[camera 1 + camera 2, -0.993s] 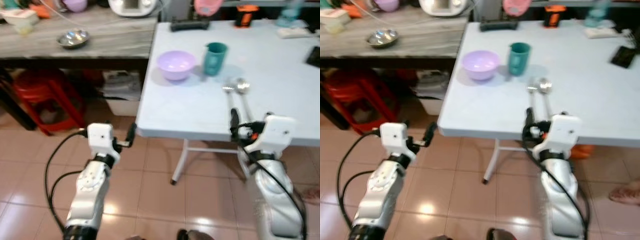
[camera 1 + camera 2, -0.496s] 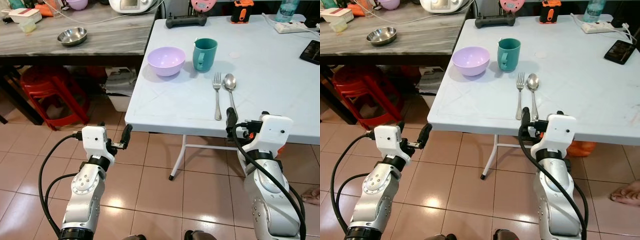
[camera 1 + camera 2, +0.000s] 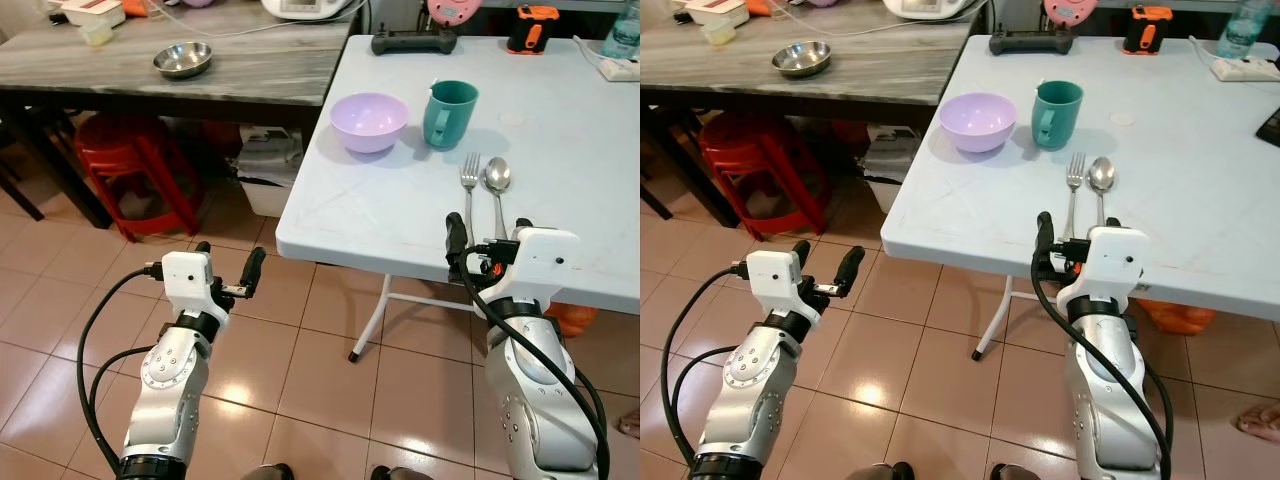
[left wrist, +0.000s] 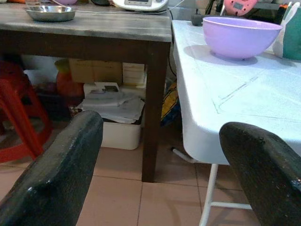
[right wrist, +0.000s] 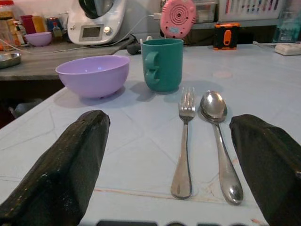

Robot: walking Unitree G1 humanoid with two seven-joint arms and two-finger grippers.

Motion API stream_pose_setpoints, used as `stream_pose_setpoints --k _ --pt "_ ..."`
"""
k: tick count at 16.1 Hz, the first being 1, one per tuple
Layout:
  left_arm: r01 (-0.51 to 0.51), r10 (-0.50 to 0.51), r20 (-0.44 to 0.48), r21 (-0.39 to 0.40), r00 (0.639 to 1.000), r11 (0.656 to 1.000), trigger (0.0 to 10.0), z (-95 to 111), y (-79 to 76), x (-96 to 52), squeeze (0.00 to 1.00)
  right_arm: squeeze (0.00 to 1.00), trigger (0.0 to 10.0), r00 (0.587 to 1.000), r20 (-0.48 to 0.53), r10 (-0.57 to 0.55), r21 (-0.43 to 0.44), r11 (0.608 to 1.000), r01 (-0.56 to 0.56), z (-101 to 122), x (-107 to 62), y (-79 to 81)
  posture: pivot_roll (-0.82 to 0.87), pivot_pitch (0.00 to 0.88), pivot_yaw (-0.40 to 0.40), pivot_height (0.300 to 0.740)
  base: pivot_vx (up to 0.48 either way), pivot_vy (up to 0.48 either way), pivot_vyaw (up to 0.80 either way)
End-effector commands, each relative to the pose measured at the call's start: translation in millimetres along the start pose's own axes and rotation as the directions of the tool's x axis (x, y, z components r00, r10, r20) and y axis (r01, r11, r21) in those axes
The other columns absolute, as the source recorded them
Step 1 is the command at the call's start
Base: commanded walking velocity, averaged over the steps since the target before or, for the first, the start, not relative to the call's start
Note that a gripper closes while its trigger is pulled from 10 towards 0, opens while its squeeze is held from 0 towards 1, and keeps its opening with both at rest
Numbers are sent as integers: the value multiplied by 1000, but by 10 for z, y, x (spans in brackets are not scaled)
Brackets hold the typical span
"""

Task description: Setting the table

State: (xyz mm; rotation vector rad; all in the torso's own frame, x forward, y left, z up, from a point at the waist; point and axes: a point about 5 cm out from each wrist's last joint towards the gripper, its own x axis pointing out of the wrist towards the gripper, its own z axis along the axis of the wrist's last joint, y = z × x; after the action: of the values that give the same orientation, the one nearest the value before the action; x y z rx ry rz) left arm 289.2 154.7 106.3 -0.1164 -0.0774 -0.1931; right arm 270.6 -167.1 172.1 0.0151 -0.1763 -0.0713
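Setting laid on white desk (image 3: 380,215): lilac bowl (image 3: 368,120) beside teal mug (image 3: 449,112); fork (image 3: 468,192) and spoon (image 3: 496,190) lying parallel for a diner; I am holding my right end effector (image 3: 484,246) and left end effector (image 3: 228,268) spread apart, empty

Home dining corner — folding table (image 3: 560,110), tiled floor (image 3: 60,300), kitchen appliance (image 5: 96,21)
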Motion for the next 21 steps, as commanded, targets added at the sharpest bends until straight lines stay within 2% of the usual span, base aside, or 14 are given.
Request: stream_pose_setpoints --k 1,10,14,21 --pt "18 -18 23 1 1000 1000 10000 60 -12 3 0 0 10000 1000 22 15 -9 1000 -15 45 -1 30 -91 126 90 740 270 0 0" --pt "50 -49 34 -24 998 998 10000 85 -69 29 0 0 10000 998 39 44 -51 998 -42 79 20 41 -102 124 94 740 305 0 0" --pt "57 -56 31 -30 998 998 10000 81 -77 33 0 0 10000 998 40 49 -54 997 -47 76 24 52 -101 125 100 740 321 0 714" --pt "70 -69 25 -29 997 997 10000 84 -88 43 0 0 10000 988 29 150 -115 983 -146 49 5 162 -101 130 107 740 313 0 78"
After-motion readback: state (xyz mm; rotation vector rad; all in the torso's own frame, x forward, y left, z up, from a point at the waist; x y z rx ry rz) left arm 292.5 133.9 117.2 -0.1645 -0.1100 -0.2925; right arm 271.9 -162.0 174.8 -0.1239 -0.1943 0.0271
